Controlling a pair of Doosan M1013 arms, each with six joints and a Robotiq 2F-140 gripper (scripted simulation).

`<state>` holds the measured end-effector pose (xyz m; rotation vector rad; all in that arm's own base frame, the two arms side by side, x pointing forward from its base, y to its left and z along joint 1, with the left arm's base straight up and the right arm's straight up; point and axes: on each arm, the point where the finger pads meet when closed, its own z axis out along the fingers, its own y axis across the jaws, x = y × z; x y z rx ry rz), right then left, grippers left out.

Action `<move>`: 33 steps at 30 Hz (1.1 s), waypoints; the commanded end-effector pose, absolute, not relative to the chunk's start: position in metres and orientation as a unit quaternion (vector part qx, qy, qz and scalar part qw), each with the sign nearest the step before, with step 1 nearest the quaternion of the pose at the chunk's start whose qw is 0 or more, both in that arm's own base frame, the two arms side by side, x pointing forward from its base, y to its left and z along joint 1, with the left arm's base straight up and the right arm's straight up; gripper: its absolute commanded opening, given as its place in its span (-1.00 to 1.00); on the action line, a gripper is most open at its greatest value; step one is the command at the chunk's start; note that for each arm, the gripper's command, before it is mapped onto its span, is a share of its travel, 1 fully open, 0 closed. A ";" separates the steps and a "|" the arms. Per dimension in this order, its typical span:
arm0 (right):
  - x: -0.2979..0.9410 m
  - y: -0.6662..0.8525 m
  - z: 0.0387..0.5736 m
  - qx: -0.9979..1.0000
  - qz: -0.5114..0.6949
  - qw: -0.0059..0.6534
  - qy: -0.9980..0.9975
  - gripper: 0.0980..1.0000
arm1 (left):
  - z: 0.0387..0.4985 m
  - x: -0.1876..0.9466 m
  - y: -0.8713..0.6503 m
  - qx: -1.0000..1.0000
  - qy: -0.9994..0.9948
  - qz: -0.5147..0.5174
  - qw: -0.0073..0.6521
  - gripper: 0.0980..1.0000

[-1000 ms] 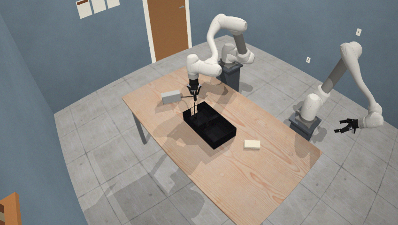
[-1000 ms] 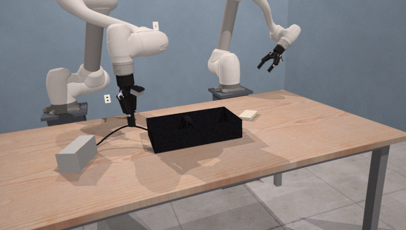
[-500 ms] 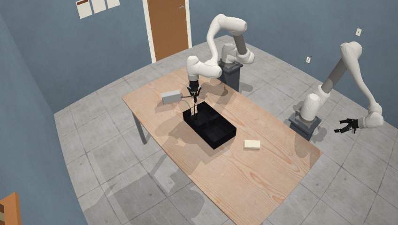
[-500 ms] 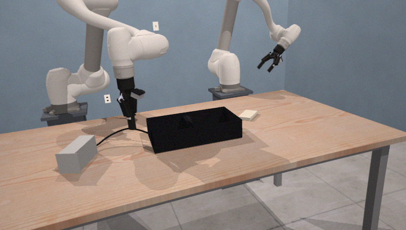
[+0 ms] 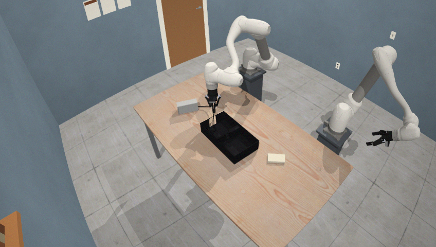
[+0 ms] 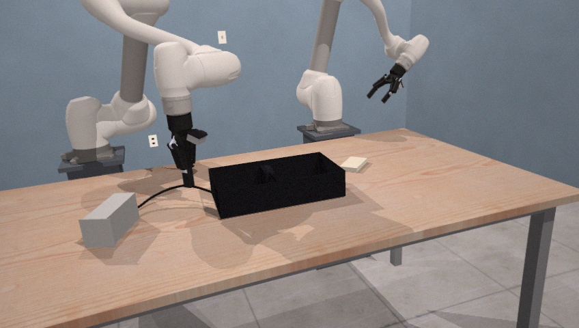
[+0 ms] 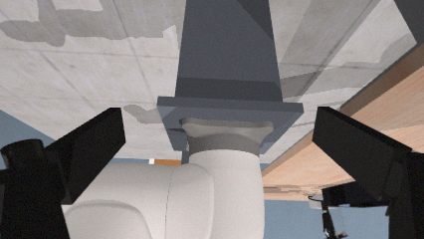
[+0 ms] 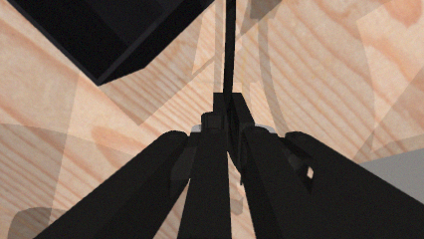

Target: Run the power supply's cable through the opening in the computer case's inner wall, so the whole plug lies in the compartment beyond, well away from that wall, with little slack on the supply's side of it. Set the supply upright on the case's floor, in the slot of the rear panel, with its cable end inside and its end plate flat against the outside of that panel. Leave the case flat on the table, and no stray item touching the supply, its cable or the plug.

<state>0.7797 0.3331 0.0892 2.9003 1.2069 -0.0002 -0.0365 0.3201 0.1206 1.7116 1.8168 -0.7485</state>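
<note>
Wall sheets (image 5: 108, 6) are too small to read. The right gripper (image 5: 213, 110) (image 6: 188, 184) (image 8: 226, 109) pinches the cable (image 5: 204, 106) (image 6: 160, 191) (image 8: 230, 45) in its jaws; the left gripper's (image 5: 372, 138) (image 6: 377, 97) (image 7: 219, 124) jaws stand wide.

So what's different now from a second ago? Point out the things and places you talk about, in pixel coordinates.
The right gripper (image 5: 213, 110) (image 6: 188, 184) (image 8: 226, 109) has moved down, and the stretch of cable (image 5: 203, 106) (image 6: 156, 193) (image 8: 230, 50) in its fingers has come down with it. Nothing was newly gripped or let go. The supply (image 5: 187, 107) (image 6: 99, 231) (image 8: 405, 174), case (image 5: 245, 152) (image 6: 280, 195) (image 8: 124, 70), cream block (image 5: 276, 157) (image 6: 354, 163) and open left gripper (image 5: 371, 138) (image 6: 377, 98) (image 7: 219, 124) look unmoved.
</note>
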 end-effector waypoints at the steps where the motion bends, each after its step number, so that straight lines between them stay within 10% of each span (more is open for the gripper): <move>1: 0.780 0.333 0.089 0.923 0.001 0.000 0.384 -1.00 | 0.121 -0.037 0.320 0.634 0.672 -0.277 0.264 1.00; 33: 0.780 0.333 0.047 0.923 0.001 0.000 0.384 -1.00 | 0.121 -0.037 0.320 0.634 0.672 -0.277 0.264 1.00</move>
